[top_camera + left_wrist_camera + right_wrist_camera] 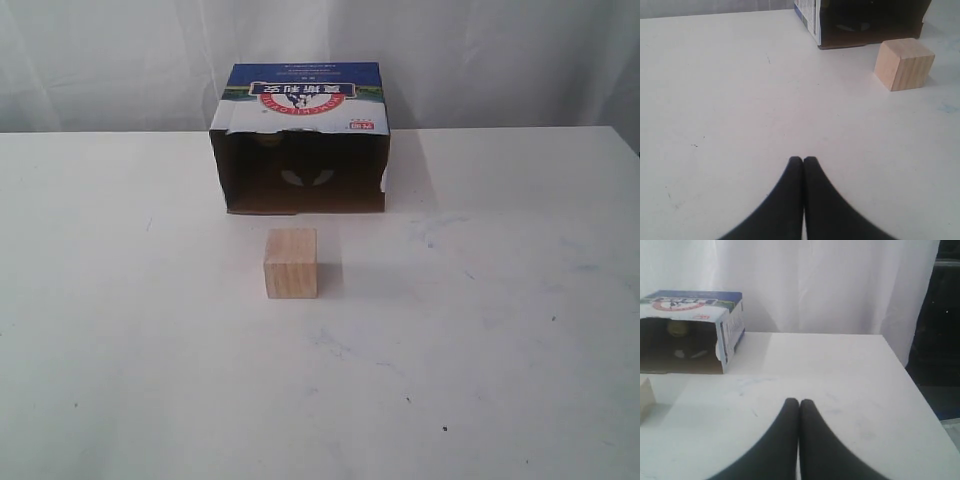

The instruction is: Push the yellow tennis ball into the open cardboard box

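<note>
Left end effector (pixel 803 161) pressed together, right end effector (pixel 799 402) likewise, both pinching nothing. Cube (pixel 291 263) sits in the middle of the bench (pixel 120 350). Box (pixel 305 95) by the far edge, and the ball (pixel 677 329), dull yellow in shadow, sits deep inside it.

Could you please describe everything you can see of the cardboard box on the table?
The open cardboard box is a brown carton on the table, its open side facing the exterior camera. Its top is printed blue and white with a red-and-white logo; the opening's upper edge looks ragged. The interior is dark, with what looks like the yellow tennis ball deep inside. The wooden cube stands in front, apart from it.
</note>
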`<state>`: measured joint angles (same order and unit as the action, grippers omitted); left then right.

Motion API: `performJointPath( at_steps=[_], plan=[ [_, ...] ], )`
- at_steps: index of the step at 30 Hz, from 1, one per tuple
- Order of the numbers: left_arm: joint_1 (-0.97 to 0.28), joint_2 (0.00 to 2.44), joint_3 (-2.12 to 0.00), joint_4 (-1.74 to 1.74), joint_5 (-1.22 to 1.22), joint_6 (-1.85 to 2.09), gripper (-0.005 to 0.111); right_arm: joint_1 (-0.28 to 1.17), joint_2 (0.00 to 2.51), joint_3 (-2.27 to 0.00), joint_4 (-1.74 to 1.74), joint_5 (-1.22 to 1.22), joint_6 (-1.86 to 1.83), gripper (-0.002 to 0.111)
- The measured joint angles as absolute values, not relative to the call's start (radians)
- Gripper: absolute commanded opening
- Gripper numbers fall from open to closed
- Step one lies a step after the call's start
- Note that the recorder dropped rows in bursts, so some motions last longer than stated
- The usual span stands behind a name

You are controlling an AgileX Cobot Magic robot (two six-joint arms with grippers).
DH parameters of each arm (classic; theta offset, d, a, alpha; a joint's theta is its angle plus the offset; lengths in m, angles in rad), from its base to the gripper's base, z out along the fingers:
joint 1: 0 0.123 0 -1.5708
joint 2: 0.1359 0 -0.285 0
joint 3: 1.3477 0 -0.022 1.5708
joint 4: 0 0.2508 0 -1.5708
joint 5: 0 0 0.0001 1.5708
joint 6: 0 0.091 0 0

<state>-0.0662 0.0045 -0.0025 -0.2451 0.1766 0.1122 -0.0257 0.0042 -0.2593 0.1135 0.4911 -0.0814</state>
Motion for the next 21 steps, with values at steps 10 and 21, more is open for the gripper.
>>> performJointPath(
  at_steps=[10, 21],
  plan=[
    [-0.066, 0.005, -0.003, -0.245, 0.178, 0.112, 0.000, -0.026, 0.004, -0.012, 0.009, 0.276, -0.071, 0.000],
    [-0.066, 0.005, -0.003, -0.245, 0.178, 0.112, 0.000, -0.027, 0.004, -0.007, -0.125, 0.336, -0.077, 0.000]
  ],
)
